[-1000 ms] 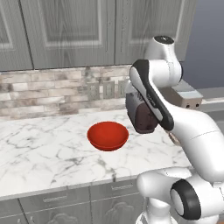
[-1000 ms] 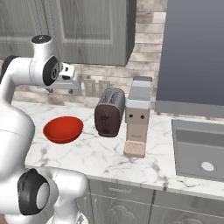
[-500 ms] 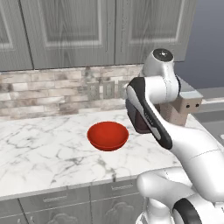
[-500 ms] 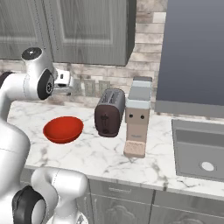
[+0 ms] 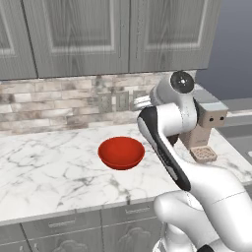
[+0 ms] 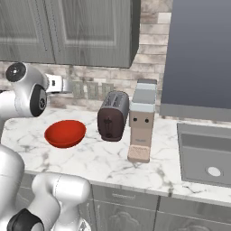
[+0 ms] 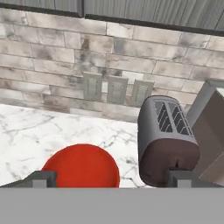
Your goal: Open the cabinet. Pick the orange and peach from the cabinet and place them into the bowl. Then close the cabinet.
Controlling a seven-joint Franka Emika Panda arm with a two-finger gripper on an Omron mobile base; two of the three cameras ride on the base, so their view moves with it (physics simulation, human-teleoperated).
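Note:
The cabinet [image 5: 118, 34] [image 6: 81, 27] hangs over the counter with both grey doors closed. The orange and the peach are hidden from view. On the marble counter below sits the red bowl [image 5: 121, 152] [image 6: 65, 133] [image 7: 82, 168], with nothing in it. My gripper [image 6: 68, 85] [image 7: 111, 179] hovers above the bowl and below the cabinet, pointing toward the brick back wall. It is open, with nothing between its fingertips [image 7: 41, 178].
A dark toaster [image 6: 113, 116] [image 7: 166, 144] stands right of the bowl, and a beige coffee machine [image 6: 142, 122] [image 5: 206, 128] beyond it. A sink [image 6: 207, 153] lies at the far right. Wall outlets [image 7: 116, 89] sit on the brick backsplash.
The arm's upper joint has come down a little and the hand has shifted slightly left over the bowl. The gripper stays open; bowl and cabinet doors are unmoved.

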